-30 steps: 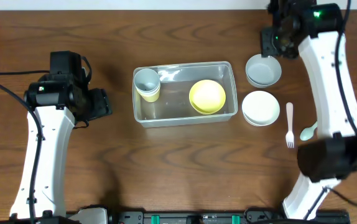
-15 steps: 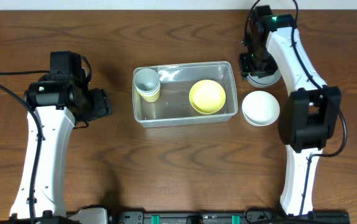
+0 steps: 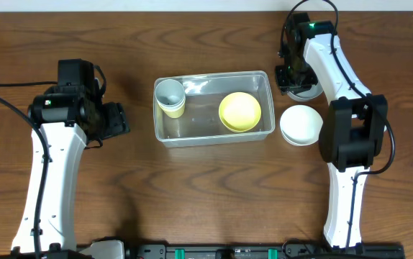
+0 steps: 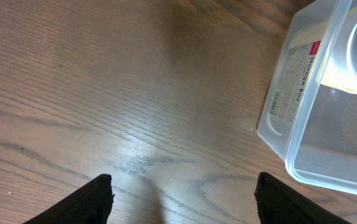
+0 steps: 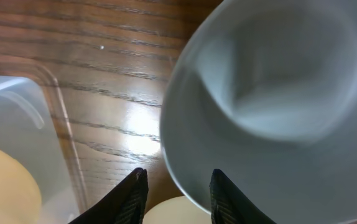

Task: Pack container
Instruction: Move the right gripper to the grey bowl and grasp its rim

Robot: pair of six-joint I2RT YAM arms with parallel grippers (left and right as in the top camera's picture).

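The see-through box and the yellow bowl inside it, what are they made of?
The container looks like clear, glossy plastic: the table's wood grain shows through its walls, and light glints on its rim. The yellow bowl seems to be smooth, matte plastic or melamine, an even colour with no shine; the pictures cannot settle which.

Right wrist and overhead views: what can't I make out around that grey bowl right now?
- Grey bowl: overhead, the right arm covers most of it; the wrist view cuts it off at the top, right and bottom edges.
- Right hand: whether a finger touches the rim is unclear, too close and blurred.
- Fork and spoon: out of sight overhead, presumably under the right arm.
- White bowl: a sliver at the wrist view's bottom edge.
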